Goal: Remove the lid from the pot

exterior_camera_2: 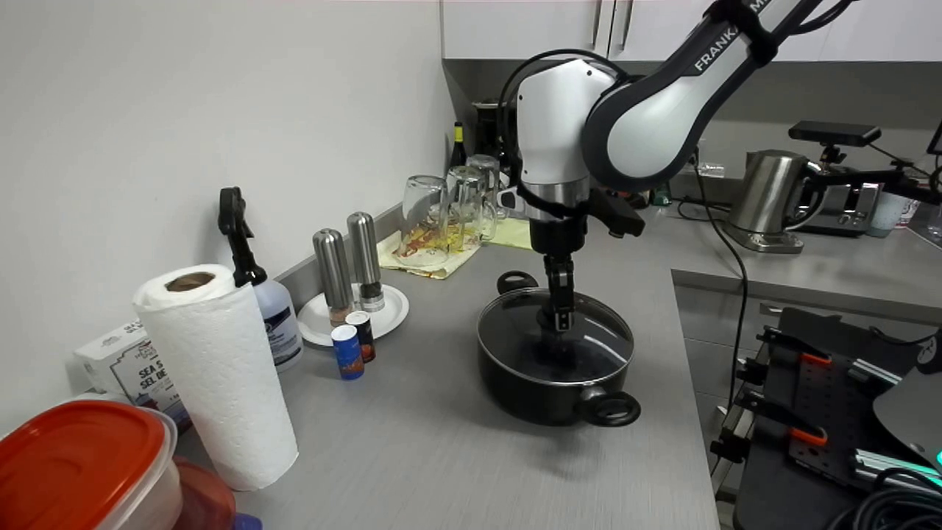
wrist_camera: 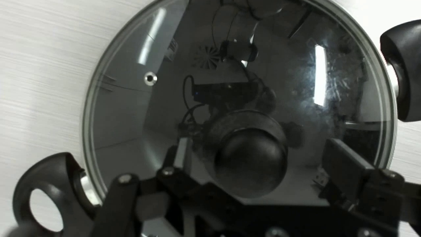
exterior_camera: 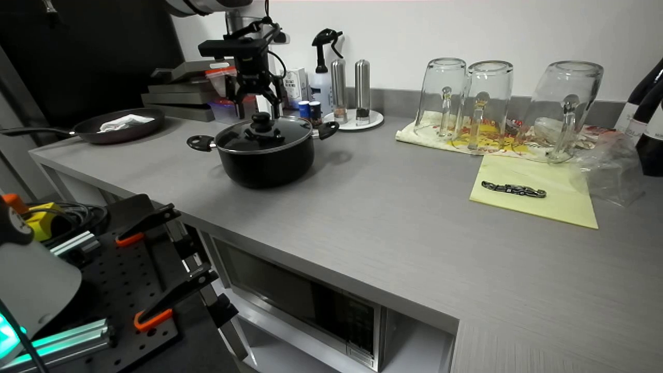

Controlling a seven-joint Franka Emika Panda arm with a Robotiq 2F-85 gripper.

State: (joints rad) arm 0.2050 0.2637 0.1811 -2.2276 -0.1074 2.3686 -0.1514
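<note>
1 lid [exterior_camera: 263,135], 1 pot [exterior_camera: 267,170], 3 mugs [exterior_camera: 483,103], 2 mills [exterior_camera: 338,88], perhaps 2 dark bottles [exterior_camera: 653,124].

In exterior view: dark flat pan [exterior_camera: 119,138] far left, crumpled white cloth [exterior_camera: 124,123] inside. Three glass mugs [exterior_camera: 483,103] far right on patterned towel [exterior_camera: 414,134]. Nearer, dark chain-like item [exterior_camera: 513,189] on yellow sheet [exterior_camera: 554,210]; clear plastic bag [exterior_camera: 614,168] at sheet's right edge. Microwave [exterior_camera: 303,298] beneath counter [exterior_camera: 393,223], near.

In exterior view: red-lidded container [exterior_camera_2: 81,467] near left, paper towel roll [exterior_camera_2: 221,383] just beyond, spray bottle [exterior_camera_2: 278,320] farther. Two metal mills [exterior_camera_2: 333,269] upright on white plate [exterior_camera_2: 394,309], two small canisters [exterior_camera_2: 347,353] just beside. Far right, steel kettle [exterior_camera_2: 765,193], toaster [exterior_camera_2: 846,211].
</note>
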